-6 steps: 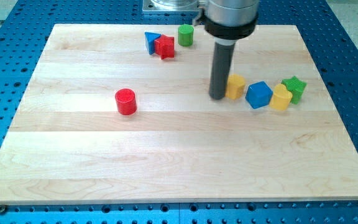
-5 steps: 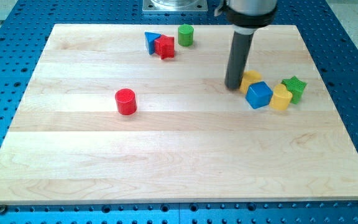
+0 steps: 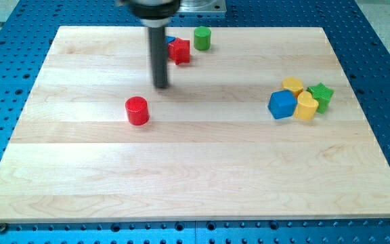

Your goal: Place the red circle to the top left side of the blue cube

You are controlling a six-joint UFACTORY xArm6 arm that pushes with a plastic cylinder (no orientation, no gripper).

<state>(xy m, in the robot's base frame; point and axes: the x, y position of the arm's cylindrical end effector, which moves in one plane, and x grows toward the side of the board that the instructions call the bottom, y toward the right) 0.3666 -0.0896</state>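
Observation:
The red circle, a short cylinder, stands on the wooden board left of centre. The blue cube sits far off at the view's right, touching a yellow block above it and a yellow block to its right. My tip rests on the board above and slightly right of the red circle, a small gap apart from it. The rod rises to the view's top and hides part of a blue triangle.
A red star and a green cylinder sit near the board's top edge, right of the rod. A green star touches the right-hand yellow block. The board lies on a blue perforated table.
My tip has left the yellow block beside the blue cube and swept far left to near the red circle. That yellow block now sits higher and further right, above the blue cube.

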